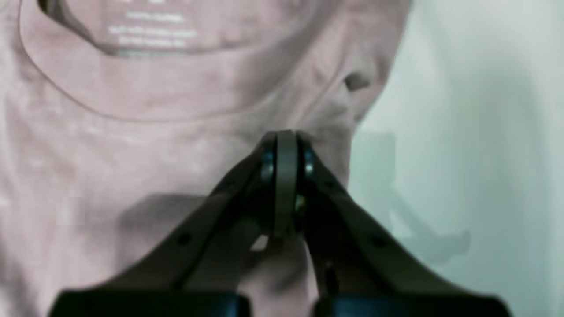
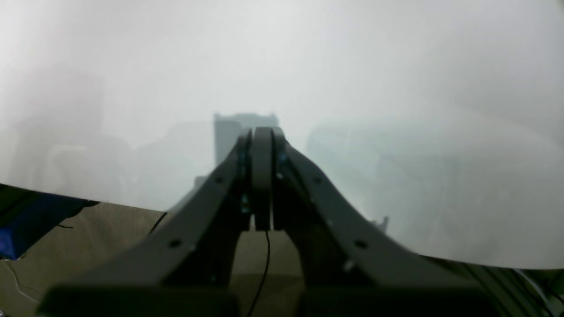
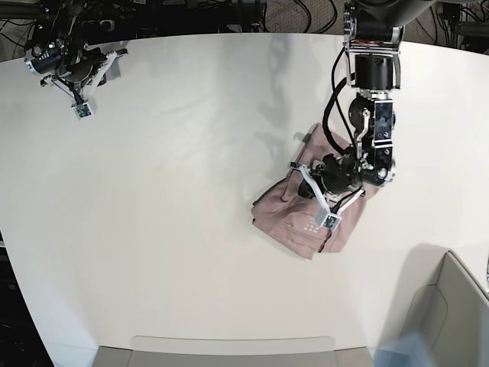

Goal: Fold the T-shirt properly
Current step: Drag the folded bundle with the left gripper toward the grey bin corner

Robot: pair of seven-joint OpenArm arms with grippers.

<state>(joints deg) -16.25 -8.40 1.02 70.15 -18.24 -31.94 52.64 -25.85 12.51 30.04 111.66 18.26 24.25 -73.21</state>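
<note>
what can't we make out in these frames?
- Neck label print on the T-shirt: left wrist view, blurred.
- Whether the left claw pinches fabric: its own fingers hide the contact.
- T-shirt's fold state: base view, arm covers part of it.
- Right claw: tiny in base view.

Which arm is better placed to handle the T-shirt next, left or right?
Left. Its claw is shut right over the T-shirt, near the collar. The right claw, also shut, sits at the far corner of the table, well away from the garment.
</note>
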